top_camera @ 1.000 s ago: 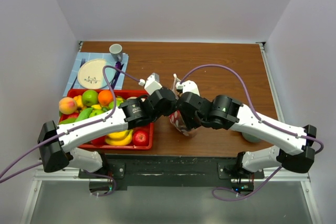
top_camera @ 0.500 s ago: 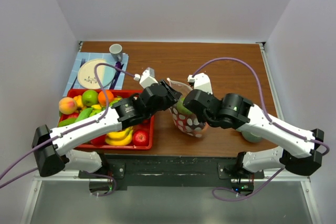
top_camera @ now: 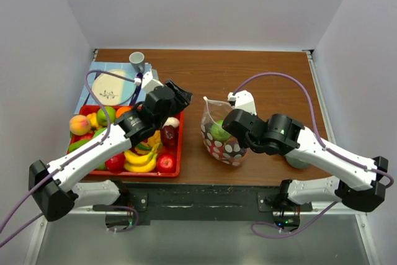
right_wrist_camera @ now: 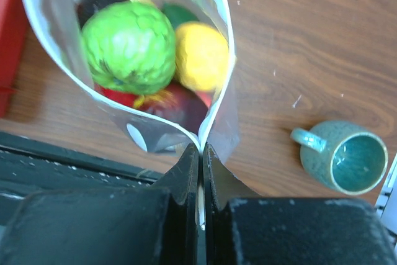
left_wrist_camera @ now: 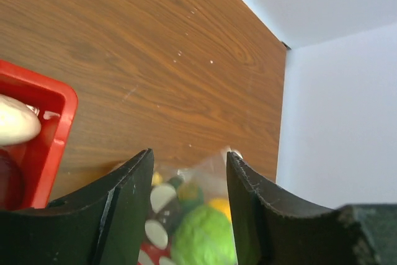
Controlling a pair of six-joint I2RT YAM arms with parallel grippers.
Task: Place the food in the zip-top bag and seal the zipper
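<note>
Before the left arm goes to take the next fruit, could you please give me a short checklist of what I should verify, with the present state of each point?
1. Grip of the right gripper on the rim of the zip-top bag: ok, shut on it.
2. Bag mouth open: ok, the green fruit and the yellow fruit show through it.
3. The left gripper free: ok, open and empty.
4. Food left in the red tray: ok, bananas and a red apple lie there.
5. Room in the bag for one more fruit: cannot tell.
6. The teal mug apart from the bag: ok.
</note>
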